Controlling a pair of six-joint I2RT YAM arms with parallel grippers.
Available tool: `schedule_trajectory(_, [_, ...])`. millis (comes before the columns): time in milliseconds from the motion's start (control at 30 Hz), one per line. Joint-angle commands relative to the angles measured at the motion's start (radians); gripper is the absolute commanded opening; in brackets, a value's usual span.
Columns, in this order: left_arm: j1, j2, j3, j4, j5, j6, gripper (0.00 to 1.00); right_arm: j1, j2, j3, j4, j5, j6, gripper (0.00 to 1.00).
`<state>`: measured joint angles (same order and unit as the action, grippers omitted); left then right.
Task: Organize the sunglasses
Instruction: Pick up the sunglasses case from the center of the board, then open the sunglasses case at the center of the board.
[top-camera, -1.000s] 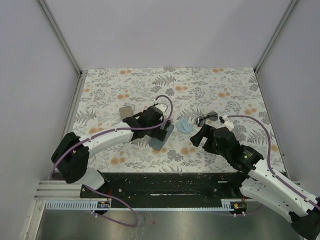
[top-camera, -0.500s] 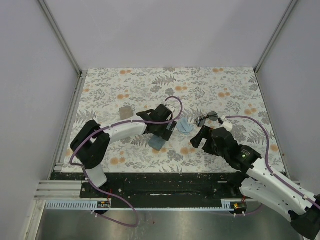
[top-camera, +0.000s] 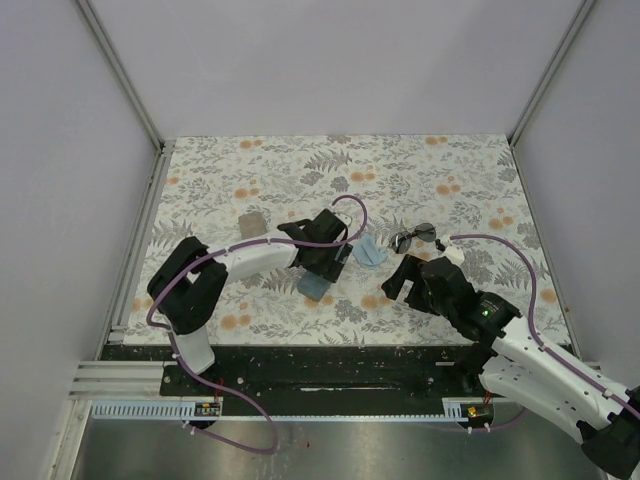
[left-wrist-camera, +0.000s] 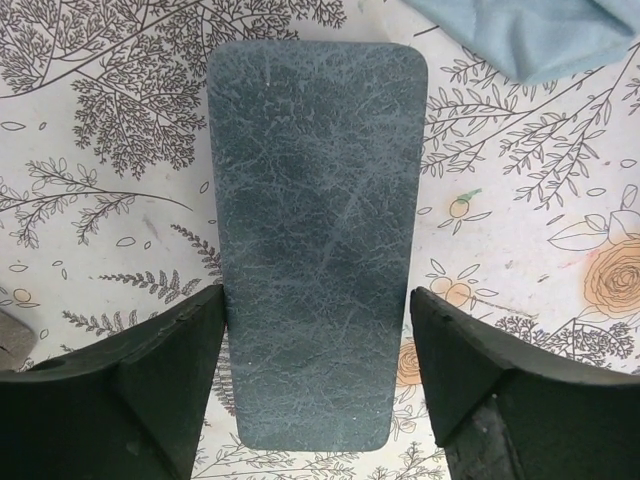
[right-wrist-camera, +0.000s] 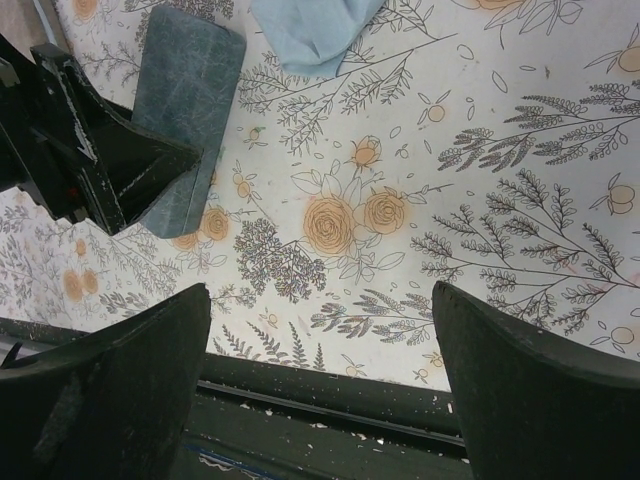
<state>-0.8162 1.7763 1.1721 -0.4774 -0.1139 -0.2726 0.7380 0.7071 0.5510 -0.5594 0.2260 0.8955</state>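
The thin dark wire sunglasses (top-camera: 415, 237) lie on the floral table, just beyond my right gripper (top-camera: 398, 282). The white-framed pair is not in view. My left gripper (top-camera: 327, 262) is open and low over the blue-grey hard case (top-camera: 316, 285). In the left wrist view its fingers (left-wrist-camera: 165, 385) straddle the near end of the case (left-wrist-camera: 315, 230), closing on it. My right gripper (right-wrist-camera: 320, 400) is open and empty above the table near its front edge. Its view shows the case (right-wrist-camera: 190, 90) and the left gripper (right-wrist-camera: 95, 150) at upper left.
A soft light-blue pouch (top-camera: 370, 251) lies between the case and the wire sunglasses; it also shows in the left wrist view (left-wrist-camera: 525, 35) and the right wrist view (right-wrist-camera: 315, 30). A tan case (top-camera: 252, 223) lies behind the left arm. The black front rail (right-wrist-camera: 330, 410) runs below the right gripper.
My left arm has swung its elbow inward and its gripper has lowered over the blue-grey case. My right gripper has drawn back slightly toward the near edge.
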Motion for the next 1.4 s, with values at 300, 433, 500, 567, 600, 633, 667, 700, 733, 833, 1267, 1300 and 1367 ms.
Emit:
schedule_trajectory(300, [0.057, 0.005, 0.049, 0.022, 0.222, -0.046, 0.30, 0.001, 0.012, -0.003, 0.058, -0.043, -0.021, 1.00])
schedule_trajectory(433, [0.141, -0.076, -0.054, 0.170, 0.445, -0.129, 0.27, 0.001, 0.048, 0.010, 0.095, -0.085, -0.038, 0.99])
schedule_trajectory(500, [0.164, -0.109, -0.083, 0.226, 0.520, -0.164, 0.27, 0.001, 0.061, 0.010, 0.127, -0.109, -0.047, 0.98])
schedule_trajectory(567, [0.183, -0.136, -0.115, 0.290, 0.592, -0.212, 0.26, 0.000, 0.080, 0.006, 0.188, -0.158, -0.069, 0.96])
schedule_trajectory(600, [0.187, -0.155, -0.132, 0.330, 0.627, -0.238, 0.26, 0.000, 0.090, 0.006, 0.220, -0.183, -0.078, 0.94])
schedule_trajectory(633, [0.189, -0.175, -0.155, 0.367, 0.651, -0.270, 0.25, 0.001, 0.104, 0.009, 0.243, -0.198, -0.082, 0.93])
schedule_trajectory(667, [0.190, -0.189, -0.175, 0.409, 0.677, -0.302, 0.24, 0.001, 0.124, 0.015, 0.266, -0.214, -0.087, 0.92])
schedule_trajectory(700, [0.190, -0.208, -0.193, 0.445, 0.697, -0.330, 0.24, 0.000, 0.146, 0.023, 0.288, -0.223, -0.095, 0.90])
schedule_trajectory(733, [0.190, -0.227, -0.218, 0.480, 0.717, -0.364, 0.24, 0.000, 0.164, 0.030, 0.303, -0.221, -0.101, 0.88])
schedule_trajectory(833, [0.190, -0.271, -0.267, 0.608, 0.753, -0.451, 0.24, 0.001, 0.225, 0.062, 0.337, -0.252, -0.106, 0.87])
schedule_trajectory(1267, [0.190, -0.380, -0.295, 0.635, 0.754, -0.514, 0.24, 0.001, 0.158, -0.022, 0.628, -0.333, -0.061, 0.75])
schedule_trajectory(1300, [0.192, -0.383, -0.296, 0.637, 0.752, -0.516, 0.24, 0.001, 0.161, -0.022, 0.625, -0.330, -0.060, 0.75])
schedule_trajectory(1367, [0.190, -0.388, -0.299, 0.648, 0.763, -0.527, 0.24, 0.001, 0.178, -0.013, 0.609, -0.326, -0.061, 0.74])
